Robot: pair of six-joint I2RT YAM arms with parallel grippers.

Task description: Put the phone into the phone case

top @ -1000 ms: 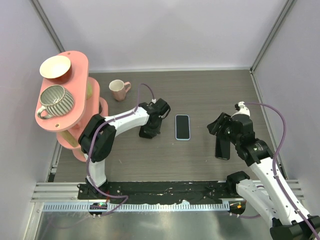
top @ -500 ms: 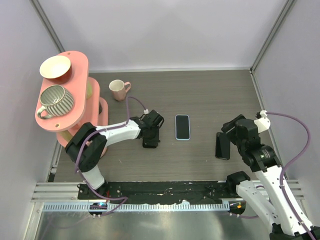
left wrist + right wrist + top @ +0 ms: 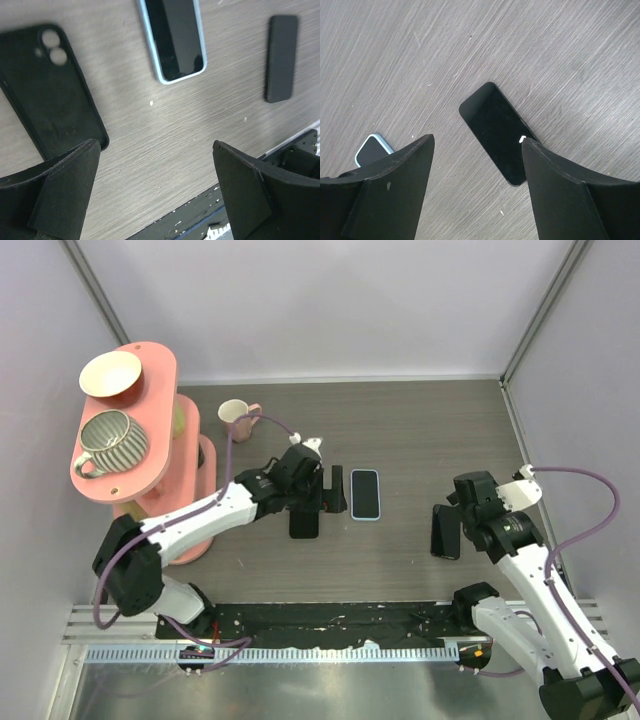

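Note:
The phone (image 3: 365,494) lies screen-up near the middle of the table, its light-blue rim showing; its lower end also appears in the left wrist view (image 3: 177,42). The black phone case (image 3: 304,523) lies flat just left of it, its two-hole camera cutout visible (image 3: 50,100). My left gripper (image 3: 318,498) (image 3: 155,145) hovers open above the bare table between the case and the phone, holding nothing. My right gripper (image 3: 465,512) (image 3: 477,140) stands open over a black flat slab (image 3: 445,530) (image 3: 495,132) on the right, not gripping it.
A pink two-tier rack (image 3: 150,465) at the left carries a bowl (image 3: 110,374) and a striped cup (image 3: 111,438). A pink mug (image 3: 236,420) stands behind the left arm. The black base rail (image 3: 330,618) runs along the near edge; side walls stand close.
My left gripper has gone from shut to wide open, and the case now lies free on the table. That arm swung toward the phone. The right arm drew back to the right.

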